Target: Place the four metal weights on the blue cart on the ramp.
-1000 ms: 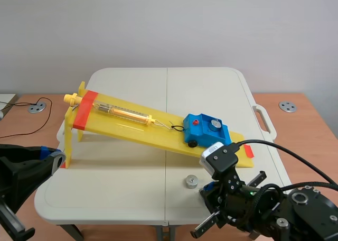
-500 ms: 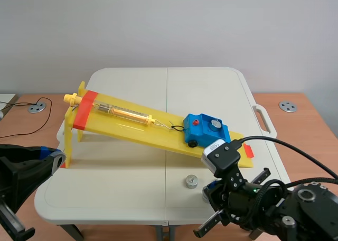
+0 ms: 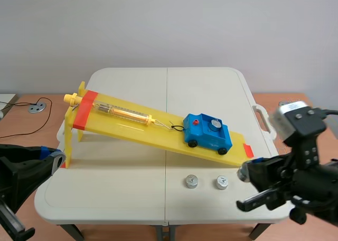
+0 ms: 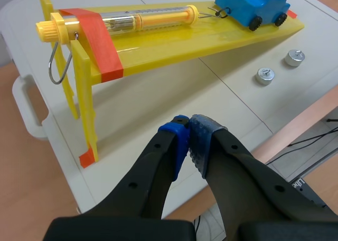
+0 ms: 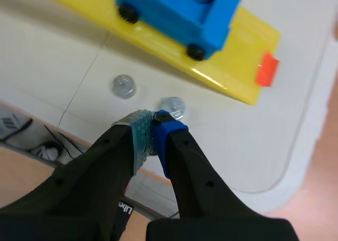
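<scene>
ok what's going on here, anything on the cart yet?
Only the right arm holds anything. The right gripper is shut on a metal weight, hovering near two metal weights lying on the table below the ramp. One weight sits on the blue cart at the ramp's low end. The left gripper is shut too, near the ramp's raised end.

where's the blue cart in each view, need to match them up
Scene view: cart on the low end of the ramp, right of the middle.
Left wrist view: cart far ahead of the shut left gripper, at the ramp's low end.
Right wrist view: cart just ahead of the shut right gripper, on the ramp.
Shared landmark: two loose weights beside the ramp's low end.
</scene>
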Robot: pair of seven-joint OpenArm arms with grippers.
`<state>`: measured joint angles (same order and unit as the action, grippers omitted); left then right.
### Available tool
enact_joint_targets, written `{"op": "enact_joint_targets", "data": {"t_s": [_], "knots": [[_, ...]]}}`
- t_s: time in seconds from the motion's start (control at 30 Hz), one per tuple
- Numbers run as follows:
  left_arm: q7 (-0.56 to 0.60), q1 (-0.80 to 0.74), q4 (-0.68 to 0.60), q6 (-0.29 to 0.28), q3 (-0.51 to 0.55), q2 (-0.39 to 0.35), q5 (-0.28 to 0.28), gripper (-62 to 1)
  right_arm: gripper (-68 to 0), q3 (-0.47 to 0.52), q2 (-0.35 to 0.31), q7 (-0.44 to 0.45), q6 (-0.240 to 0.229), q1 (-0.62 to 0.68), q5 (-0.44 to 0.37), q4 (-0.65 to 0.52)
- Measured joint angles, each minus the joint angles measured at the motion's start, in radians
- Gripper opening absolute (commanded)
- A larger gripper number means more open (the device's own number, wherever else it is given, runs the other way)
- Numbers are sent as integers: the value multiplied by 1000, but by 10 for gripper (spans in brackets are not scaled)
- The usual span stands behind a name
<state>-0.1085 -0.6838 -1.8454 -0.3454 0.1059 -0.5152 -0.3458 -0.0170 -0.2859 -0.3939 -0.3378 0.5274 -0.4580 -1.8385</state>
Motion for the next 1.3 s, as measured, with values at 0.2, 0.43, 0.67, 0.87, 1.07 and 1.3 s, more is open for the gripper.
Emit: {"op": "enact_joint_targets", "data": {"t_s": [0.2,0.43,0.67,0.87,1.07,1.3], "knots": [[0,0,0,0,0,0,0,-573,-669,167,5,-27,-10,-5,-181,-27],[0,0,0,0,0,0,0,-573,-669,191,69,-42,-10,-124,-190,-16],[0,0,0,0,0,0,0,-573,-669,174,130,-53,-10,-266,-189,88],[0,0,0,0,0,0,0,-573,-669,160,153,-58,-10,-363,-186,231],[0,0,0,0,0,0,0,-573,-669,106,167,-60,-10,-438,-185,359],[0,0,0,0,0,0,0,-573,-669,67,203,-60,-14,-494,-185,459]]}}
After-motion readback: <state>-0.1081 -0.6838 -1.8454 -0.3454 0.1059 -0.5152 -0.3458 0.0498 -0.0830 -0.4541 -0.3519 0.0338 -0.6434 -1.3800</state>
